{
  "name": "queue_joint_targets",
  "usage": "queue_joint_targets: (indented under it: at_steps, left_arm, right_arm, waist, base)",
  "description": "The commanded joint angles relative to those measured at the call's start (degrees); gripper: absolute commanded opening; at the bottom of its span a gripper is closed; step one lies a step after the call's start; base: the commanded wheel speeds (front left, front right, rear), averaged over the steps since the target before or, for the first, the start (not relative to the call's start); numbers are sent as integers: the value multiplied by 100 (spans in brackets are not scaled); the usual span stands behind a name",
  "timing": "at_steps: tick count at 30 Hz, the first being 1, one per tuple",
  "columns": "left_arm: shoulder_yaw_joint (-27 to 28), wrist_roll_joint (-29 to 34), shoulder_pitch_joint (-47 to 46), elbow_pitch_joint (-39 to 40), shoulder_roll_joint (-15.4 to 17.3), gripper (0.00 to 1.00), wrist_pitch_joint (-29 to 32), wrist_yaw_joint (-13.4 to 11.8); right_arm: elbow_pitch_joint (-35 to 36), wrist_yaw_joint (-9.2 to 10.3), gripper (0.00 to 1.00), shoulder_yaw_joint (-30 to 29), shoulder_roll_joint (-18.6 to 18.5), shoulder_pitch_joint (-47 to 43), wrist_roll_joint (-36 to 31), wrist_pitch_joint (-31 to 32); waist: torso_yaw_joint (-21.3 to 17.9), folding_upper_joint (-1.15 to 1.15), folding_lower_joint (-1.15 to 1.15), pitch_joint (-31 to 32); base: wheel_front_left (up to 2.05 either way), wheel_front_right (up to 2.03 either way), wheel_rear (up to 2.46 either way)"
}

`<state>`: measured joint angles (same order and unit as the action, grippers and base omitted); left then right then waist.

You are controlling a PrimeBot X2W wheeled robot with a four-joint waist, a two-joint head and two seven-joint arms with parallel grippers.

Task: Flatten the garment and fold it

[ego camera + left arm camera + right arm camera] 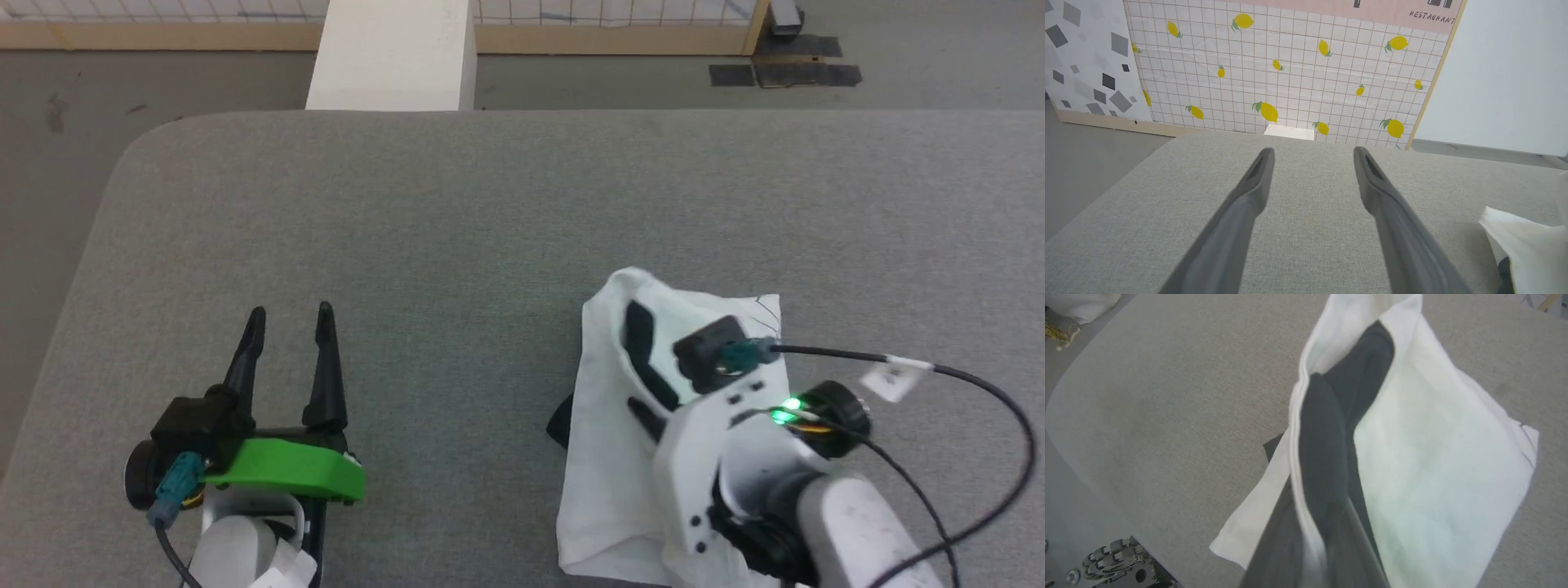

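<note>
Garment (604,474), partly folded, clamped in right tool (635,357).

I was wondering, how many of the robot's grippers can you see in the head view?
2. The left gripper sits at lower left, open above the grey surface, apart from the garment; the right gripper is at lower right, shut on the garment.

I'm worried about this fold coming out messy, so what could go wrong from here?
1. Only the right hand pinches the garment's layered edge; the left hand is open and apart over the table, so a pull could drag the whole pile rather than flatten it.
2. The black sleeve lies bunched between white layers and may get folded in creased.
</note>
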<state>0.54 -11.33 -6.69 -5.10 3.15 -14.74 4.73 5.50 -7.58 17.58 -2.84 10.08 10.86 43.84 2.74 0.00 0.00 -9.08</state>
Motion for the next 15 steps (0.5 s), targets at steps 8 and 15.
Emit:
queue_joint_targets:
  at_steps: [8, 15]
  left_arm:
    - [-61, -2, -186, -9, -26, 100, -26, 11]
    - [7, 22, -122, -20, -26, 100, -26, 1]
  right_arm:
    - [-1254, 9, 16, 348, -4, 616, 383, -268]
    - [-890, 9, 100, 134, -4, 779, 1095, -1563]
  waist:
    - [241, 0, 0, -217]
    - [78, 0, 0, -80]
  base:
    - [0, 0, 0]
    - [0, 0, 0]
